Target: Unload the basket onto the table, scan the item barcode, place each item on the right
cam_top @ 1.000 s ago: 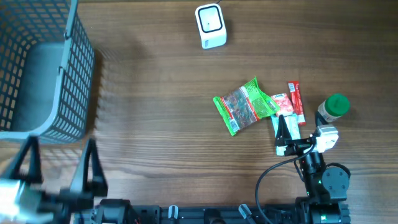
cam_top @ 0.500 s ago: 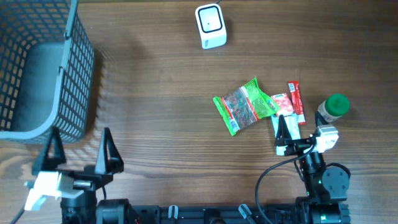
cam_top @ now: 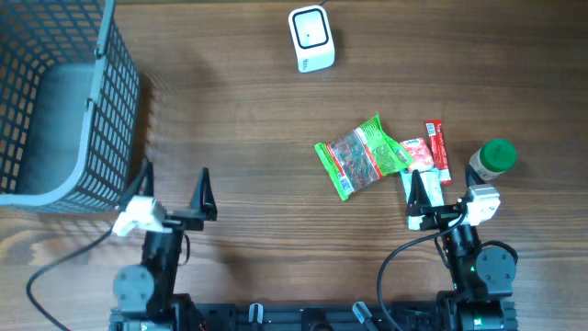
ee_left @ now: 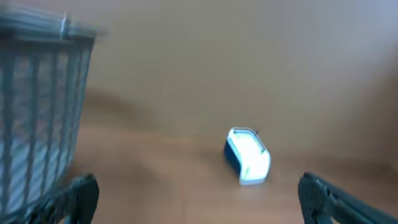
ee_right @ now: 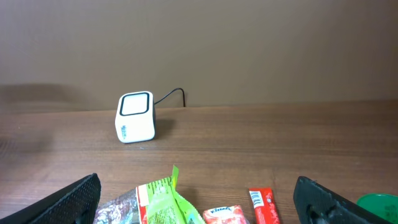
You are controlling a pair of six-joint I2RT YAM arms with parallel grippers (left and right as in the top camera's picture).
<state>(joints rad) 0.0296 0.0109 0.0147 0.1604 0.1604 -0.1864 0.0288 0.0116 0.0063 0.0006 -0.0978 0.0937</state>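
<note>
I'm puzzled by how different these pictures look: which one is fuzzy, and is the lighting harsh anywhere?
Left wrist view: smeared all over, the white scanner glowing with soft edges, the basket bars blurred. Right wrist view: crisp, no glare. Overhead view: sharp, evenly lit, a faint basket shadow on the table.

Low in your overhead frame sit two black arms, the left arm [cam_top: 138, 285] and right arm [cam_top: 482, 267]. Each carries a white wrist block [cam_top: 484, 200], tapered black fingers [cam_top: 204, 193] and a looping black cable [cam_top: 382, 276].
</note>
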